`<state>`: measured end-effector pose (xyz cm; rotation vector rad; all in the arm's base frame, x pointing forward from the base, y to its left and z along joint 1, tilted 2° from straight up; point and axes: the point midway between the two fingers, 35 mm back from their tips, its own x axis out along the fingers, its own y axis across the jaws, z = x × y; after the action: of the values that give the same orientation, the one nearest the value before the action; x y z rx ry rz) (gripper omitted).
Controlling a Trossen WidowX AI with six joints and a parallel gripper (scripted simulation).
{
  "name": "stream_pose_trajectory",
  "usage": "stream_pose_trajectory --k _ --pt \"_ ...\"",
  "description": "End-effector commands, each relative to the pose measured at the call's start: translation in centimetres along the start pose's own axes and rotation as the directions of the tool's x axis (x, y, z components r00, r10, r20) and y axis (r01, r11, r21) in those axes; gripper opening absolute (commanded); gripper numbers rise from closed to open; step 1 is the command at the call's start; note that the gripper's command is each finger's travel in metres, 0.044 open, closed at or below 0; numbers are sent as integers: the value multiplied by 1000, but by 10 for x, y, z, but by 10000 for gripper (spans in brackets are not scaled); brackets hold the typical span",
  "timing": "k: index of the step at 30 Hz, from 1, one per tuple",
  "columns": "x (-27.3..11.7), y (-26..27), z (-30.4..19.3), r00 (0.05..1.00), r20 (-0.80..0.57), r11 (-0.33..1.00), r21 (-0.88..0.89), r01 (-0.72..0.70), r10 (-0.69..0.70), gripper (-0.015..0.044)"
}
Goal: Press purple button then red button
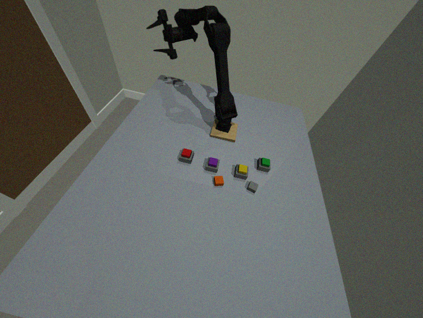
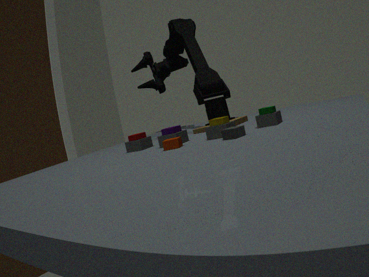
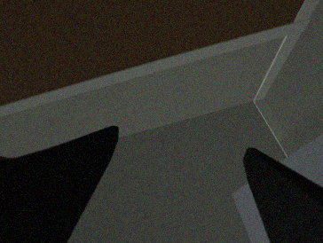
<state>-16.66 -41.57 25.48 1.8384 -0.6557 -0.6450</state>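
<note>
Nearest the front edge of the pale grey-blue table top (image 1: 143,239): small orange cube block (image 1: 218,180) and small grey cube block (image 1: 252,186), side by side but apart, roughly mid-width

Just behind them, a row of four square push-buttons on grey housings runs across the table width: red-capped button (image 1: 186,152) closest to the left edge, purple-capped button (image 1: 212,162) next, then yellow-capped button (image 1: 242,169), then green-capped button (image 1: 265,162) closest to the right edge. Orange block sits just in front of the purple button, grey block just in front and to the right of the yellow one; neither touching

Behind the row, toward the far edge: tan square base plate (image 1: 223,132) carrying the black six-joint arm (image 1: 221,68)

Arm stands tall, forearm folded over to the left. Black two-finger gripper (image 1: 160,37) hangs high beyond the far-left corner, well apart from every button and block, pointing away from the table. Fingers spread nearly full width, nothing between them. Wrist view shows wall, floor and trim past the fingertips, and part of the table top around the right finger
</note>
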Motion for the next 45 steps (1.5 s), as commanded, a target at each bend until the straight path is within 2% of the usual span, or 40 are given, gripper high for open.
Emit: stream_pose_trajectory --k 1,3,7,12,18,25,30,34,40,45 --pt "0 -1 0 1000 4 1000 1 7 -7 400" --pt "4 -11 -3 998 36 998 9 59 -60 400" --pt "69 -28 -45 977 -60 977 -65 201 -205 400" --pt "124 -49 -97 925 -154 931 -173 320 -347 400" --pt "175 -84 -176 812 -250 830 -357 429 -528 400" --pt "201 -131 -276 625 -303 651 -608 455 -720 400" --pt "197 -169 -348 466 -286 483 -787 384 -837 400" --pt "180 -198 -402 339 -234 331 -906 263 -911 400" --pt "136 -238 -466 185 -101 102 -995 -4 -977 400" --pt "90 -264 -502 112 41 -70 -960 -270 -993 400"
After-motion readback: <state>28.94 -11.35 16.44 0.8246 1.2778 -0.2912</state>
